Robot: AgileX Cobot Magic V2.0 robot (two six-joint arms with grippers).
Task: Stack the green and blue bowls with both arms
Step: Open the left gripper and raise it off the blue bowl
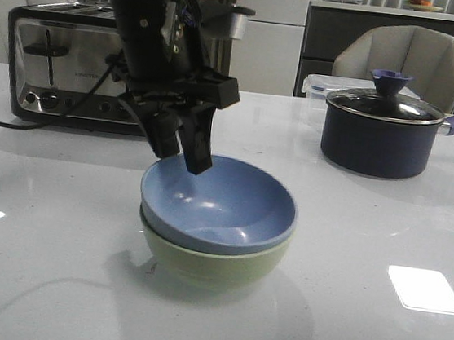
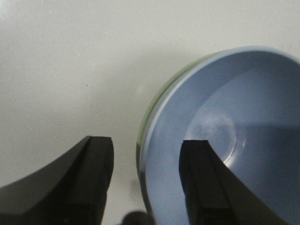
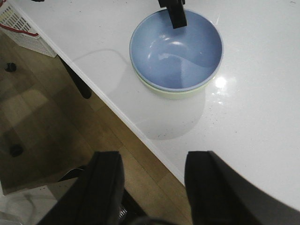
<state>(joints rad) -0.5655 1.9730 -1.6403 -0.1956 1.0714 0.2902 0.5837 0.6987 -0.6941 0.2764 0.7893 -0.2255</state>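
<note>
White table [image 1: 50,281] fills the front view, with a toaster [image 1: 66,66] at the back left and a lidded saucepan [image 1: 383,130] at the back right. At centre the blue bowl [image 1: 223,206] sits nested in the green bowl [image 1: 208,266]. The left gripper [image 1: 182,144] hangs over the far-left rim, its fingers apart, one inside and one outside. The stack looks made, so the step in hand is likely the release: lifting straight up would keep the inner finger from dragging the rim. The right arm is not in this view.

From the left wrist, the fingers [image 2: 93,187] straddle the blue rim with a clear gap and grip nothing; whether the inner one touches the wall is hard to tell.

From the right wrist, the right gripper [image 3: 152,187] is spread wide and empty, hanging over the table edge and the floor [image 3: 47,103], well apart from the bowls. A white basket [image 3: 21,28] is cut off at the corner.
</note>
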